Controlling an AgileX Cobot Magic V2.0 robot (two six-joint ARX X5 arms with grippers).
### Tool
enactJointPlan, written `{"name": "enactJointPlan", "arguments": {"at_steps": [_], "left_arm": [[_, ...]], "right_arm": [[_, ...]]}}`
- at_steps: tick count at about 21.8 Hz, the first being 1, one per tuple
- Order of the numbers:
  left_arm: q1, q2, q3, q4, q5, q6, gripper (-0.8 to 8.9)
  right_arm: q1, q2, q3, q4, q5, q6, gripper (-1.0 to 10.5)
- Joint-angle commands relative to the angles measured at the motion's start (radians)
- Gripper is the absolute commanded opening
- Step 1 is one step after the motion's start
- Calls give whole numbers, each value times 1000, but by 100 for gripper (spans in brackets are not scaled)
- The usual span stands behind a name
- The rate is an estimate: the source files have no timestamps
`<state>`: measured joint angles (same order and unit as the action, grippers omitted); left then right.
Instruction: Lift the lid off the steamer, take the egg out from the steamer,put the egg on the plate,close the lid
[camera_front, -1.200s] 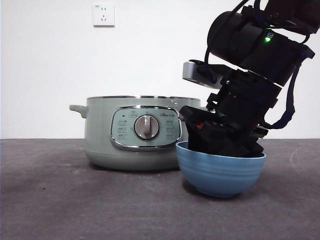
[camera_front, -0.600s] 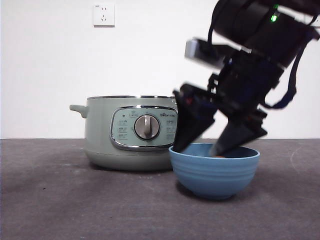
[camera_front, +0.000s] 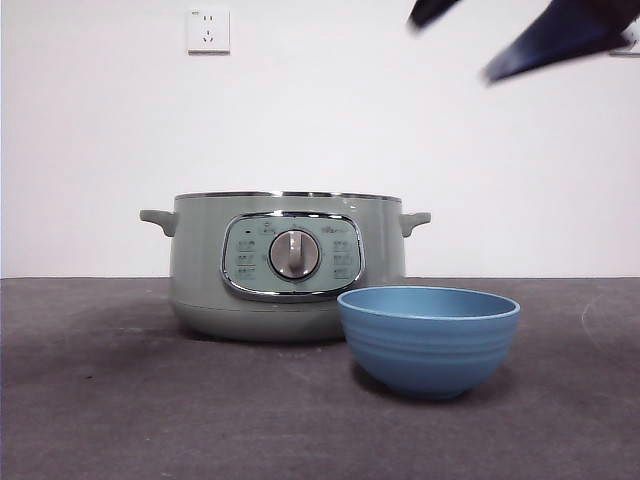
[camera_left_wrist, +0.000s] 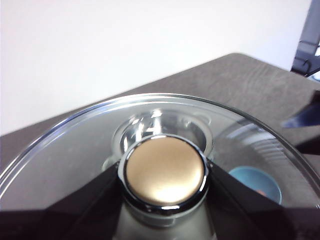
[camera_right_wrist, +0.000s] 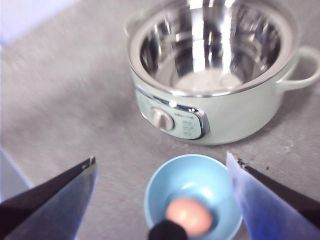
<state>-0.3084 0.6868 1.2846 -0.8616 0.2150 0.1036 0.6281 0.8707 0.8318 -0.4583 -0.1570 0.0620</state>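
Front view: the pot (camera_front: 285, 265) stands uncovered behind the bowl (camera_front: 428, 340). Left wrist view: my left gripper (camera_left_wrist: 165, 180) clamps the lid (camera_left_wrist: 90, 150) by its knob (camera_left_wrist: 165, 172). I should lower it level and centred. Right wrist view: my right gripper (camera_right_wrist: 160, 195), spread empty, hangs above the egg (camera_right_wrist: 189, 215) in the bowl.

Place: a plain test bench for robot trials, not a lived-in kitchen.
Wall: bare white wall (camera_front: 320, 110) behind the table, with only white power sockets (camera_front: 207, 29) high on the left and at the right edge.
Table: dark grey matte table top (camera_front: 150, 400), bare around the things on it.
Kitchenware: one steamer (camera_front: 285, 265) with its pot uncovered and one blue plate (camera_front: 428, 340) at its near right, set out alone.
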Motion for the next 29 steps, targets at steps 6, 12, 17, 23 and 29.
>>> {"name": "enactJointPlan", "arguments": {"at_steps": [6, 12, 17, 23, 29], "left_arm": [[-27, 308, 6, 354, 56, -11, -8], [-110, 578, 6, 632, 49, -10, -8], [-125, 710, 6, 774, 46, -10, -8], [-125, 833, 6, 901, 24, -6, -8], [-129, 933, 6, 967, 22, -6, -8]], "right_arm": [[2, -250, -11, -184, -1, 80, 442], [2, -278, -11, -234, -1, 108, 442], [2, -278, -11, -232, -1, 124, 441], [2, -278, -11, -232, -1, 133, 442], [2, -278, -11, -232, -1, 133, 442]]}}
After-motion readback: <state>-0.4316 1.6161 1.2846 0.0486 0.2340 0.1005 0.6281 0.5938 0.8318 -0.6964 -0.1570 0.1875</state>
